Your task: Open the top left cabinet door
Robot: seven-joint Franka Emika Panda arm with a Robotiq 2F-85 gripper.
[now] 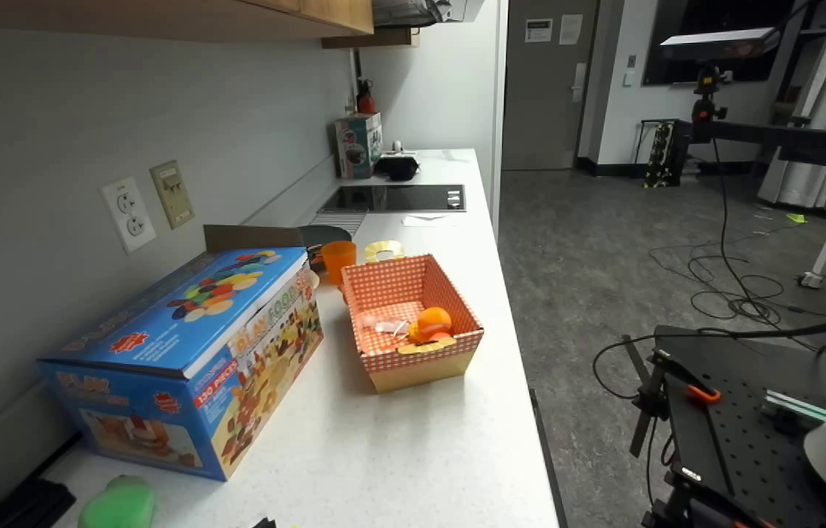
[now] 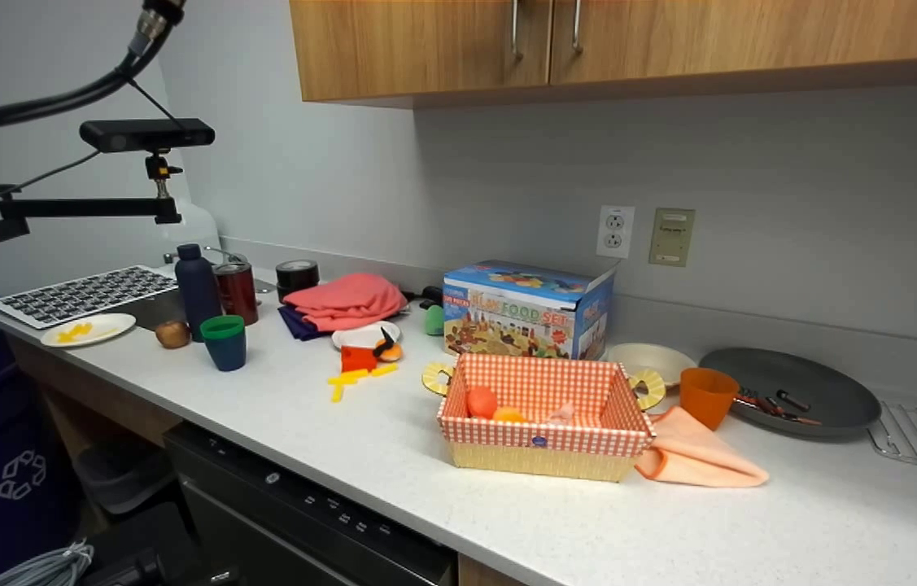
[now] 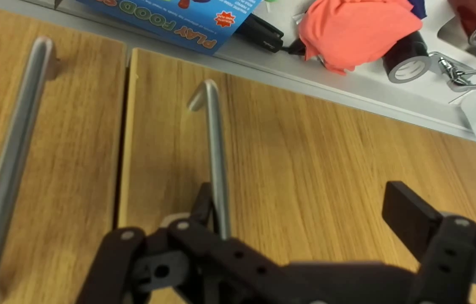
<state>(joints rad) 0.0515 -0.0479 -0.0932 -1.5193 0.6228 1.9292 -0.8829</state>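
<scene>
The left cabinet door (image 2: pixel 425 49) is wood with a vertical metal handle (image 2: pixel 515 29) near its right edge, at the top of an exterior view. In the wrist view, turned about, this door (image 3: pixel 326 156) lies on the right and its handle (image 3: pixel 216 147) runs down between my fingers. The door looks shut or nearly so; its side edge shows along the narrow gap. My gripper (image 3: pixel 301 194) is open and straddles the handle. The handle lies close beside the left finger, far from the right one; contact cannot be told. The gripper is out of both exterior views.
The neighbouring door's handle (image 3: pixel 7 169) is left of my gripper in the wrist view. Below the cabinet, the counter (image 2: pixel 328 439) holds a play food box (image 2: pixel 523 313), a checked basket (image 2: pixel 543 460), cups and a dark plate (image 2: pixel 792 391). A camera arm (image 2: pixel 84 207) stands left.
</scene>
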